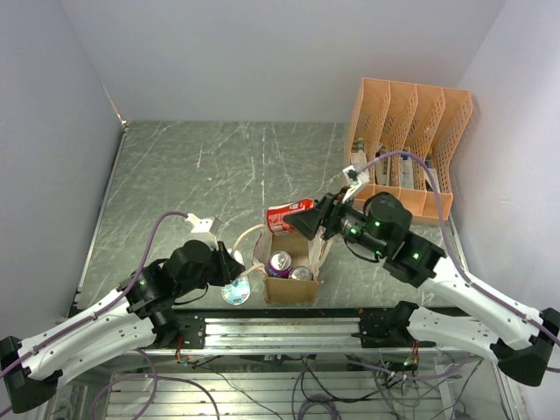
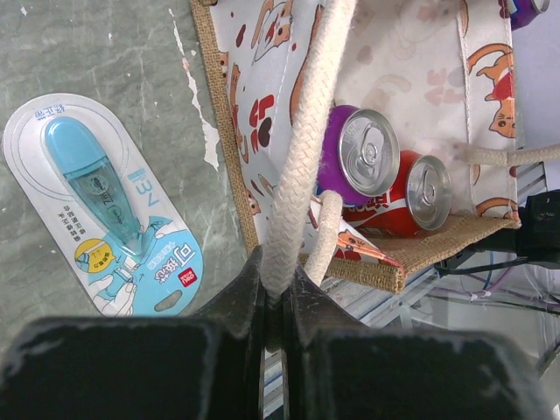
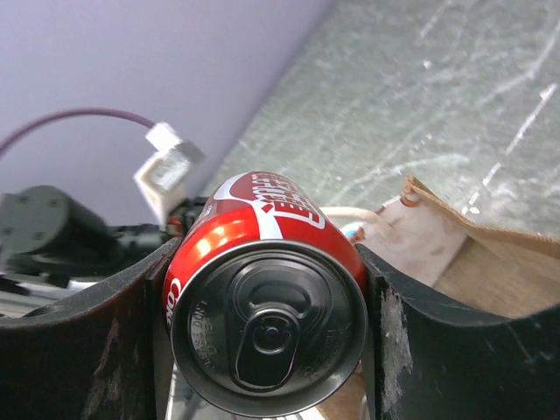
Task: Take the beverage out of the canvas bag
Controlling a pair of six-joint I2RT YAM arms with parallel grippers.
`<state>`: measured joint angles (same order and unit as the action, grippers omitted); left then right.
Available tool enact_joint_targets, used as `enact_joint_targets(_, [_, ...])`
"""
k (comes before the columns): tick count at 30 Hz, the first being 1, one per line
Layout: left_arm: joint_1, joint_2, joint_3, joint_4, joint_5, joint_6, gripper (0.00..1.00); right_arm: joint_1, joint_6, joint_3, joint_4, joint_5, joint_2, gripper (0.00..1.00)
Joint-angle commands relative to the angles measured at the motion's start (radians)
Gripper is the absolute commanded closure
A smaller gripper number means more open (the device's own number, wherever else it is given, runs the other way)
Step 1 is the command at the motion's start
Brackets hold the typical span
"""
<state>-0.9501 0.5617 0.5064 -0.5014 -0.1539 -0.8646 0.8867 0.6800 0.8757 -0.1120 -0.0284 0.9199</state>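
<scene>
Jaws of the right gripper (image 3: pixel 267 332) press against both sides of a red cola can (image 3: pixel 262 289), holding it on its side with the pull-tab end toward the wrist camera. In the top view this can (image 1: pixel 289 214) sits at 12 o'clock of the canvas bag (image 1: pixel 284 293), at its far rim; it is held well above the table (image 1: pixel 201 175). The left gripper (image 2: pixel 278 297) is clamped on a cream rope handle (image 2: pixel 302 149) at the bag's 9 o'clock side. Inside the bag stand a purple can (image 2: pixel 354 157) and a second red can (image 2: pixel 411 197), touching each other. A blue correction-tape pack (image 2: pixel 96 210) lies flat just beside the bag at 9 o'clock. An orange file organizer (image 1: pixel 407 131) stands well apart at 1 o'clock.
</scene>
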Motion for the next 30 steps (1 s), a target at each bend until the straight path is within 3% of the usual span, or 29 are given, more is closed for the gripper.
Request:
enact_joint_targets(1, [0.003, -0.005, -0.012, -0.008, 0.02, -0.004, 0.93, -0.005, 0.043, -0.023, 0.213, -0.012, -0.122, 1.0])
enact_joint_targets(5, [0.003, -0.011, -0.011, -0.013, 0.018, -0.007, 0.93, -0.005, -0.014, -0.019, 0.136, 0.088, -0.191, 1.0])
enact_joint_targets(17, [0.003, 0.01, -0.009, 0.002, 0.023, 0.0, 0.93, -0.003, -0.061, 0.067, -0.387, 0.578, -0.361, 1.0])
enact_joint_targets(24, [0.002, 0.047, -0.005, 0.038, 0.034, 0.012, 0.93, -0.002, 0.128, 0.08, -0.711, 0.843, -0.394, 1.0])
enact_joint_targets(30, [0.003, 0.083, -0.008, 0.072, 0.051, 0.016, 0.93, -0.004, 0.272, 0.022, -0.814, 0.909, -0.348, 1.0])
